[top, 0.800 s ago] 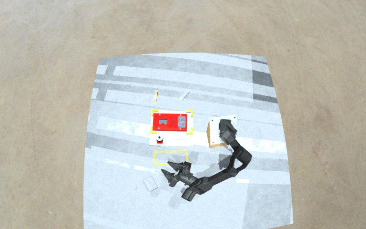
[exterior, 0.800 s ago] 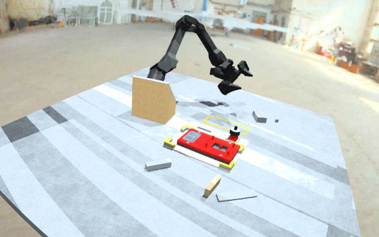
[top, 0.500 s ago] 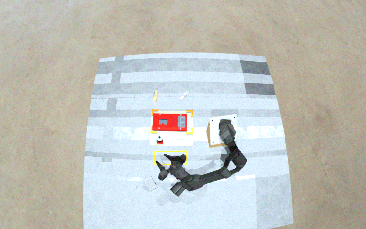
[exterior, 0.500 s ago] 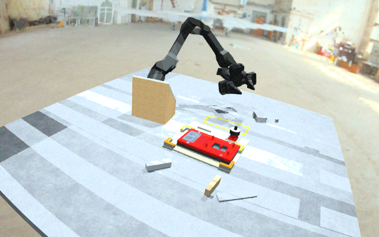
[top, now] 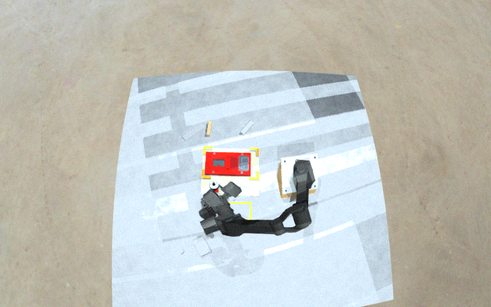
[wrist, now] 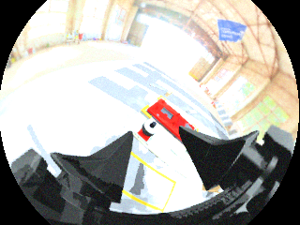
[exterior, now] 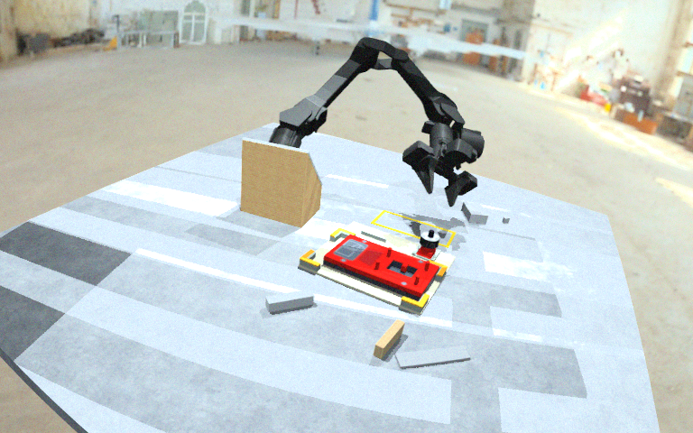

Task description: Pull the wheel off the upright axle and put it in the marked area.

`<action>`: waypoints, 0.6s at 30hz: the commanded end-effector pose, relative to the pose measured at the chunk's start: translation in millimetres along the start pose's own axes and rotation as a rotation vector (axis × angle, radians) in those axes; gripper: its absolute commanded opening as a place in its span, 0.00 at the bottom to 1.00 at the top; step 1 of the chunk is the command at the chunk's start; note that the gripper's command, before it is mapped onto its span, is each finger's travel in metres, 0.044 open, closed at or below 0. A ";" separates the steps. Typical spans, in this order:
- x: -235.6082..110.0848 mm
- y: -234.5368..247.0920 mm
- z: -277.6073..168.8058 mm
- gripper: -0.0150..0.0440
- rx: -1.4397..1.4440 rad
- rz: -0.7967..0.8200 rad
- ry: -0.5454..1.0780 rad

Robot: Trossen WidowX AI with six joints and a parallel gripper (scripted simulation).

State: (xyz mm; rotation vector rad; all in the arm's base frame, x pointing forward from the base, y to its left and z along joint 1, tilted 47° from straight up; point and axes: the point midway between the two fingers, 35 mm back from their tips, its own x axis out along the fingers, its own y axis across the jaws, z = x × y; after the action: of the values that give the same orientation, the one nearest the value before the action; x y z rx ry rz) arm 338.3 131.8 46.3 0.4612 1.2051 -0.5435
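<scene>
The wheel (top: 217, 185) (exterior: 429, 243) (wrist: 146, 128), black-sided with a white top face, sits on the upright axle above a small red base (exterior: 425, 253). The axle's black top shows at its centre. My gripper (exterior: 440, 198) (wrist: 156, 131) is open and empty, in the air above the wheel's side of the board, fingers pointing down in the exterior view. In the top view the arm hides part of the fingers. The marked area, a yellow outline (top: 250, 210) (exterior: 403, 216) (wrist: 170, 196), lies beside the board, partly hidden by the arm in the top view.
A red panel (top: 227, 170) (exterior: 378, 262) with upright pegs lies on a cream board between yellow corner brackets. A wooden block with a white top (top: 288, 166) stands by the arm's base. Loose grey pieces and a tan block (top: 208, 128) (exterior: 389, 339) lie around.
</scene>
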 end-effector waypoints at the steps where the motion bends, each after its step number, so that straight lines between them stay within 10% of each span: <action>1: 49.1 -30.0 8.7 0.76 -0.444 0.232 0.542; 11: 60.0 -44.7 34.7 0.76 -0.606 0.752 0.675; 18: 60.4 -46.0 38.1 0.76 -0.622 0.802 0.663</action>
State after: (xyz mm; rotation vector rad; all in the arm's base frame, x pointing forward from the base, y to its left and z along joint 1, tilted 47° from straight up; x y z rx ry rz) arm 339.7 90.1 -2.8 0.4051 1.7349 0.3013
